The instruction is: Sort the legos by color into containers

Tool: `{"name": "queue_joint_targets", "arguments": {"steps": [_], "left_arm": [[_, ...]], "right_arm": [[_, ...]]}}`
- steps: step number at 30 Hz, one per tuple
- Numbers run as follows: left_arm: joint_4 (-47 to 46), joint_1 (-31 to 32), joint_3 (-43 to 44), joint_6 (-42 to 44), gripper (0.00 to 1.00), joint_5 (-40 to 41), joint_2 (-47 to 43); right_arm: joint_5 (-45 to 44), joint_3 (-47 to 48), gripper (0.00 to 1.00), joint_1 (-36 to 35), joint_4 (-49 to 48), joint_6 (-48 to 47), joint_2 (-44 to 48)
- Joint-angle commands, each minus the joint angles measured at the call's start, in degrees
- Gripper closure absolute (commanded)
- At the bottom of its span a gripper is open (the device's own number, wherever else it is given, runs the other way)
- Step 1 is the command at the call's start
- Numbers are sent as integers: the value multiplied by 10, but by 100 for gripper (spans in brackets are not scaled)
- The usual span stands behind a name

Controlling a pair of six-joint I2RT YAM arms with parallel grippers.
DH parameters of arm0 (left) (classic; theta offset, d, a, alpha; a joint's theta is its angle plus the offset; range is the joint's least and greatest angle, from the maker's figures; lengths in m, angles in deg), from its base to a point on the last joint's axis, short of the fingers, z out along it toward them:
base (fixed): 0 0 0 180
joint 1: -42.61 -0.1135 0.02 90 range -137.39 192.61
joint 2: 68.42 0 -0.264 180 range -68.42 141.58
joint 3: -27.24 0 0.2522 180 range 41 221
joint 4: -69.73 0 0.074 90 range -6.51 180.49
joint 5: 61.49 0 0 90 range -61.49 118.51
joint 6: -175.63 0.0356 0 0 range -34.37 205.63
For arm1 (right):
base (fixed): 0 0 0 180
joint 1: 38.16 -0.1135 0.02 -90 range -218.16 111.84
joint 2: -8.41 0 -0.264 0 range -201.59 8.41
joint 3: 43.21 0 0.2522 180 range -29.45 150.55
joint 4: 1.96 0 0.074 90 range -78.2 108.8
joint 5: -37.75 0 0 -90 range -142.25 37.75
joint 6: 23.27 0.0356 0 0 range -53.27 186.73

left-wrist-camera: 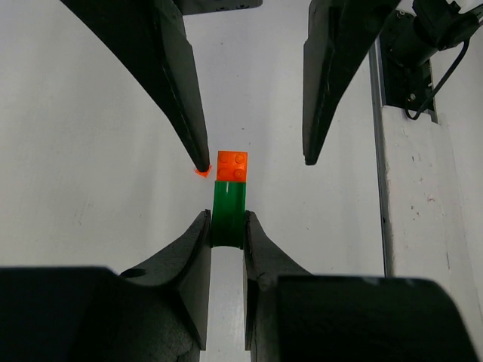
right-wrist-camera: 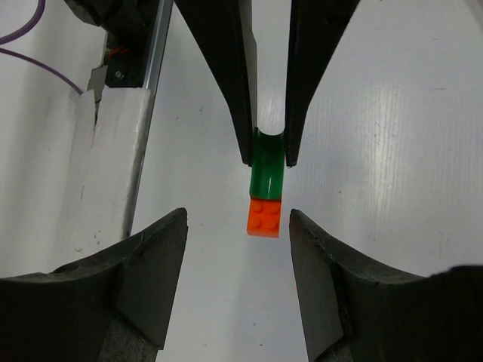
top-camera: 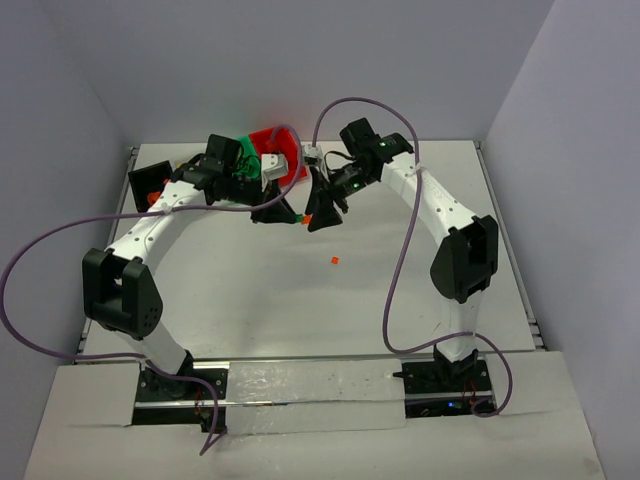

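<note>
A green lego (left-wrist-camera: 229, 211) with an orange brick (left-wrist-camera: 232, 166) stuck on its far end hangs over the white table, and my left gripper (left-wrist-camera: 226, 220) is shut on the green part. My right gripper (right-wrist-camera: 238, 219) faces it, open, its fingertips standing on either side of the orange brick (right-wrist-camera: 265, 216) without touching it. From above, both grippers meet nose to nose at mid-table, left gripper (top-camera: 283, 211), right gripper (top-camera: 322, 214), just in front of the containers. One small orange lego (top-camera: 333, 260) lies loose on the table nearer the bases.
At the back stand a red bin and a green bin, partly hidden by the left arm. A black bin (top-camera: 148, 182) sits at the far left. A purple cable (top-camera: 400, 250) loops over the right arm.
</note>
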Motion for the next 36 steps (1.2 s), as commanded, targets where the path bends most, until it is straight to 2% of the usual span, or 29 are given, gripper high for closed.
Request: {"name": "queue_joint_targets", "arguments": {"steps": [1, 3, 7, 12, 16, 22, 32, 34, 36], "left_arm": [[-10, 6, 34, -6, 100, -18, 2], [-12, 7, 36, -11, 100, -15, 3], [-16, 10, 38, -17, 100, -12, 5], [-25, 10, 34, -29, 100, 0, 2], [-92, 8, 19, -93, 100, 23, -8], [-220, -29, 3, -251, 100, 15, -9], [-288, -78, -30, -338, 100, 11, -10], [-297, -83, -29, -357, 100, 47, -4], [-260, -84, -4, -320, 100, 147, 18]], "right_arm": [[-3, 10, 38, -5, 9, -11, -2], [-7, 6, 43, -5, -2, 3, -1], [-16, 2, 62, -5, -24, 25, -1], [-27, -6, 81, -5, -35, 36, 1], [-41, -12, 97, -5, -37, 40, -1], [-71, -24, 100, -5, -40, 45, 2], [-115, -51, 100, -4, -40, 44, -2], [-116, -55, 100, 0, -41, 48, -1], [-120, -56, 100, 5, -46, 57, 1]]}}
